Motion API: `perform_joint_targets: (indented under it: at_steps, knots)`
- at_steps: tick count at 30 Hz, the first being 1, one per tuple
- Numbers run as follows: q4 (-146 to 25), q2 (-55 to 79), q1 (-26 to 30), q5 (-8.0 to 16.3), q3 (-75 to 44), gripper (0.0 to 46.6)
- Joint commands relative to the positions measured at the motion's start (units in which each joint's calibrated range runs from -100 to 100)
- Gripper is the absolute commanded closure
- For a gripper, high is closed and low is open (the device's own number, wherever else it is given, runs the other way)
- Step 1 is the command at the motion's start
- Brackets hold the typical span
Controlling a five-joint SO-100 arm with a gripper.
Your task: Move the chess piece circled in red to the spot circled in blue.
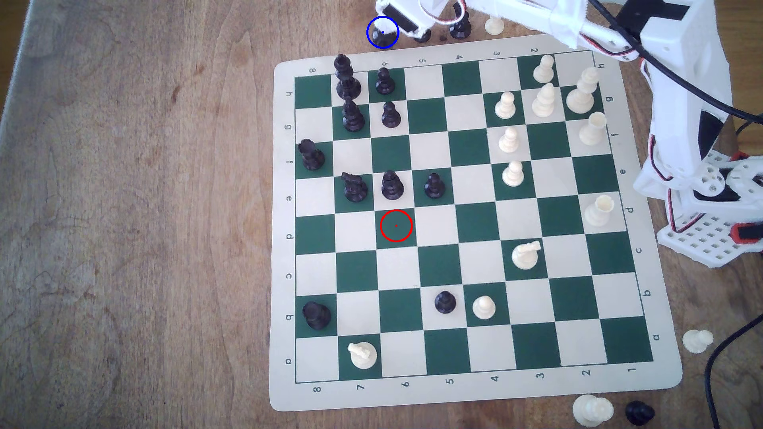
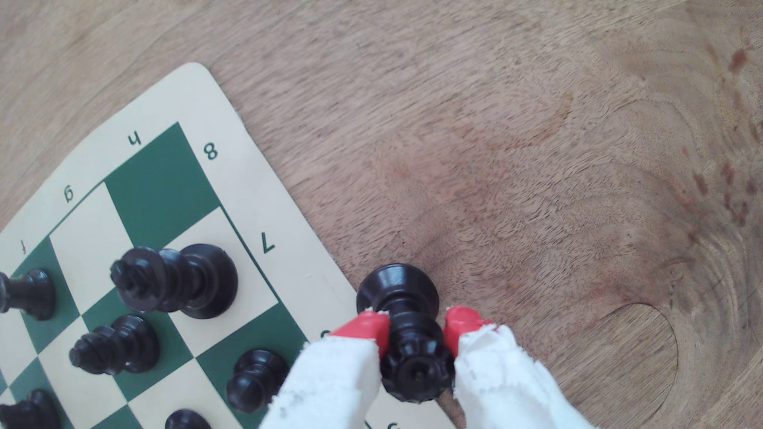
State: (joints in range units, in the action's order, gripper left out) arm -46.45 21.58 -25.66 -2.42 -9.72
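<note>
The chess piece (image 2: 415, 363), a black one with a ridged coronet head, stands upright on bare wood just off the board's corner. My gripper (image 2: 413, 321) is shut on it, with a red-tipped, cloth-wrapped finger against each side of its head and neck. In the exterior view the piece's base (image 1: 382, 39) sits inside the blue ring that marks the spot (image 1: 373, 25), beyond the board's far edge, and my gripper (image 1: 394, 22) hangs over it. The red ring (image 1: 396, 225) encloses a bare green square.
Two black pieces (image 1: 422, 36) (image 1: 459, 28) and a white pawn (image 1: 494, 25) stand off the board to the exterior view's right of the ring. The black king (image 1: 347, 78) and a pawn (image 1: 385, 81) are on the nearest board squares. Open wood lies to the exterior view's left.
</note>
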Motion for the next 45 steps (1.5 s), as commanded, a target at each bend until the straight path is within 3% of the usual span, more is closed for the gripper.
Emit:
perform_joint_targets:
  at_steps: [1,32,39,45]
  knots:
    - [1.82,-1.8,0.28,-0.15,-4.43,43.3]
    - [1.82,-0.86,-0.34,-1.42,-1.98,41.8]
    - [2.31,-0.52,-0.66,-1.42,-1.71,38.0]
    - [4.69,-1.29,-1.2,-1.27,-0.08,26.4]
